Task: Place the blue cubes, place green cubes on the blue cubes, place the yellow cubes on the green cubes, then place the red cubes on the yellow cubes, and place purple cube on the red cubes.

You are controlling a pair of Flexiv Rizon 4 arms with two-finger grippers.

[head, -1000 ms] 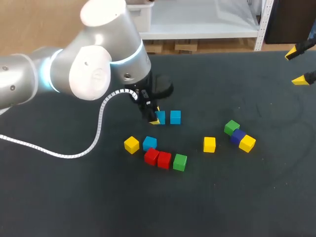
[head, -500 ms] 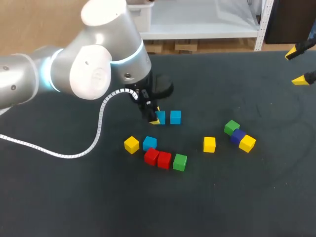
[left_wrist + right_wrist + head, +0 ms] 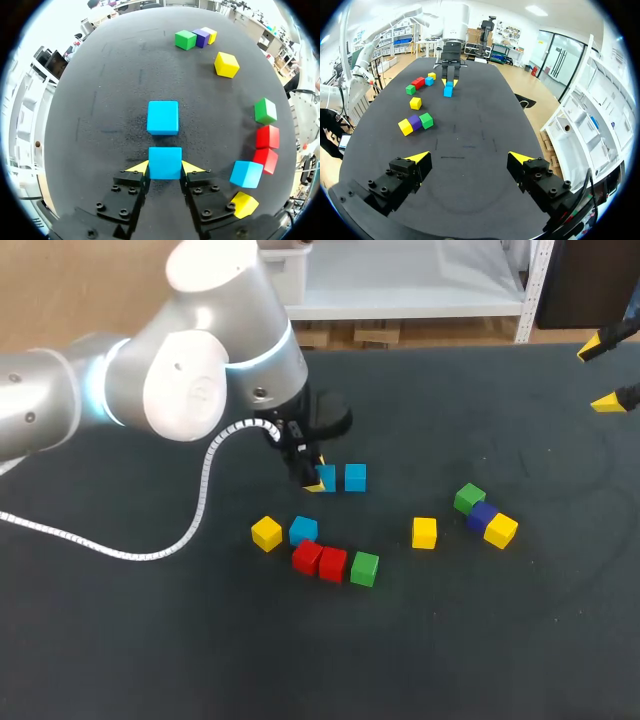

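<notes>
**Left gripper clenched on a blue cube, right gripper spread open at the far right**

My left gripper (image 3: 165,169) is clenched on a blue cube (image 3: 165,162). Both yellow tips press against its two sides, and the cube sits low at the table (image 3: 520,640), a little left of the middle. Just to its right, with a narrow gap between them, stands a second blue cube (image 3: 355,477). In my left wrist view it lies straight ahead of my fingers.

Nearer to me a loose row runs from left to right. It starts with a yellow cube (image 3: 266,533) and a third blue cube (image 3: 303,530) just beside it. Close against that cube's near side is the left red cube (image 3: 307,556), which touches the right red cube (image 3: 332,563). A green cube (image 3: 364,568) sits at the row's right end, against the right red cube.

Farther right, a lone yellow cube (image 3: 424,532) stands by itself. Right of it, three cubes touch in a slanting line: a second green cube (image 3: 468,498) at the far end, the purple cube (image 3: 482,515) in the middle, and a third yellow cube (image 3: 500,530) at the near right end. All of these lie directly on the table.

My right gripper (image 3: 470,158) hangs over the far right part of the table, well apart from every cube. Its fingers are spread wide and hold nothing.
</notes>
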